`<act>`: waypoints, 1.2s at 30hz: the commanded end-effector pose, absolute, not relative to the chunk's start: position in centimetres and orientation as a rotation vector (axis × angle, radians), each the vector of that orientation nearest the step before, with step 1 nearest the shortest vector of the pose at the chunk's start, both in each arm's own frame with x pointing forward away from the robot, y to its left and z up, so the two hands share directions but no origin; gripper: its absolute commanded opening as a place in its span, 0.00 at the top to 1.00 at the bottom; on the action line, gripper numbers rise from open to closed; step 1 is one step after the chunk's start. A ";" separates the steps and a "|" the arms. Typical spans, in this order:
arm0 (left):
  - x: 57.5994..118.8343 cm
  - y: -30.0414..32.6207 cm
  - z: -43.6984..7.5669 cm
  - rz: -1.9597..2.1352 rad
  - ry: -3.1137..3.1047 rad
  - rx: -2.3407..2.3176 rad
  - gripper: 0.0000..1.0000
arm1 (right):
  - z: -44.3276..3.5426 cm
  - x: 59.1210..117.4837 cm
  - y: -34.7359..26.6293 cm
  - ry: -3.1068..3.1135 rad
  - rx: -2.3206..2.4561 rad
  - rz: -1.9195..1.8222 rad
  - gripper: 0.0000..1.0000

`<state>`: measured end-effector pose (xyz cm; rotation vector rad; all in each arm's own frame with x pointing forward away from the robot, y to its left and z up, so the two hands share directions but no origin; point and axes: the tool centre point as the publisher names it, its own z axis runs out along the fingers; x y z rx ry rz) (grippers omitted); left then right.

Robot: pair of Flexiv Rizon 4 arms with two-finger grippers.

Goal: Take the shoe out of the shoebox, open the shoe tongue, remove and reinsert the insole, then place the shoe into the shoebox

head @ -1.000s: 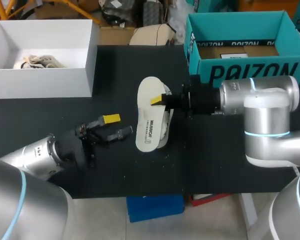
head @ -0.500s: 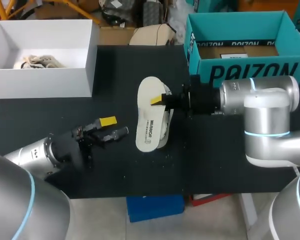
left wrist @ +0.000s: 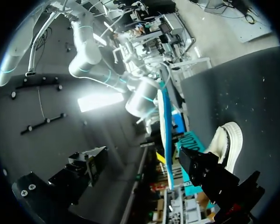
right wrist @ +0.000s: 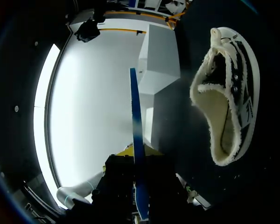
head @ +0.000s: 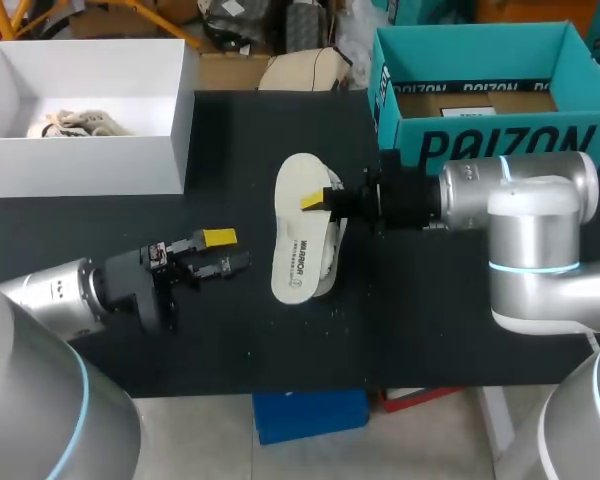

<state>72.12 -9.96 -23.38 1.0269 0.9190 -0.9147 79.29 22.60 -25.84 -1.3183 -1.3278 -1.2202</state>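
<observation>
Insole [head: 297, 250] in right end effector [head: 318, 203]

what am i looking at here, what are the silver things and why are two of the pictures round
These are two silver robot arms at a black table, the left arm and the right arm, each ending in a two-fingered pincer with yellow tips. The square picture comes from a fixed camera above and behind the robot. The two round ones come from cameras on the wrists, looking out along the fingers. The right pincer is shut on a white insole; from the wrists you see it edge-on, as a thin blue strip. The shoe lies on the table, partly under the insole. The left pincer is open and empty. At the back stand a white shoebox with something pale inside and a teal box.
</observation>
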 end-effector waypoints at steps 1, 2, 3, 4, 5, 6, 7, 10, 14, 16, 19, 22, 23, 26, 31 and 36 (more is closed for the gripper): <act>72.7 -10.4 -23.9 -0.922 0.913 1.050 0.00 | -25.9 79.3 22.8 -1.328 -1.322 -1.221 1.00; 72.8 -10.5 -24.0 -0.921 0.914 1.063 0.00 | -25.9 79.3 22.8 -1.328 -1.322 -1.221 1.00; 73.0 -10.6 -24.1 -0.921 0.916 1.072 0.00 | -25.9 79.3 22.8 -1.328 -1.322 -1.221 1.00; 73.1 -10.8 -24.2 -0.917 0.918 1.078 0.00 | -25.9 79.3 22.8 -1.328 -1.322 -1.221 1.00; 73.2 -10.9 -24.2 -0.912 0.924 1.094 0.00 | -25.9 79.3 22.8 -1.328 -1.322 -1.221 1.00; 73.3 -11.1 -24.3 -0.910 0.924 1.101 0.00 | -25.9 79.3 22.8 -1.328 -1.322 -1.221 1.00; 73.4 -11.3 -24.3 -0.910 0.924 1.104 0.00 | -25.9 79.3 22.8 -1.328 -1.322 -1.221 1.00; 73.7 -11.7 -24.3 -0.908 0.929 1.121 0.00 | -25.9 79.3 22.8 -1.328 -1.322 -1.221 1.00; 74.0 -12.4 -24.2 -0.918 0.941 1.133 0.00 | -25.9 79.3 22.8 -1.328 -1.322 -1.221 1.00; 74.0 -12.8 -24.3 -0.926 0.961 1.139 0.00 | -25.9 79.3 22.8 -1.328 -1.322 -1.221 1.00; 73.9 -13.1 -24.6 -0.942 0.974 1.156 0.00 | -25.9 79.3 22.8 -1.328 -1.322 -1.221 1.00; 73.9 -13.3 -24.7 -0.946 0.984 1.163 0.00 | -25.9 79.3 22.8 -1.328 -1.322 -1.221 1.00; 73.9 -13.4 -24.7 -0.947 0.986 1.165 0.05 | -25.9 79.3 22.8 -1.328 -1.322 -1.221 1.00; 73.9 -13.7 -24.8 -0.942 1.000 1.175 0.08 | -25.9 79.3 22.8 -1.328 -1.322 -1.221 1.00; 74.3 -13.9 -24.9 -0.920 1.046 1.161 0.07 | -25.9 79.3 22.8 -1.328 -1.322 -1.221 1.00; 74.7 -13.0 -25.1 -0.891 1.116 1.156 0.00 | -25.9 79.3 22.8 -1.328 -1.322 -1.221 1.00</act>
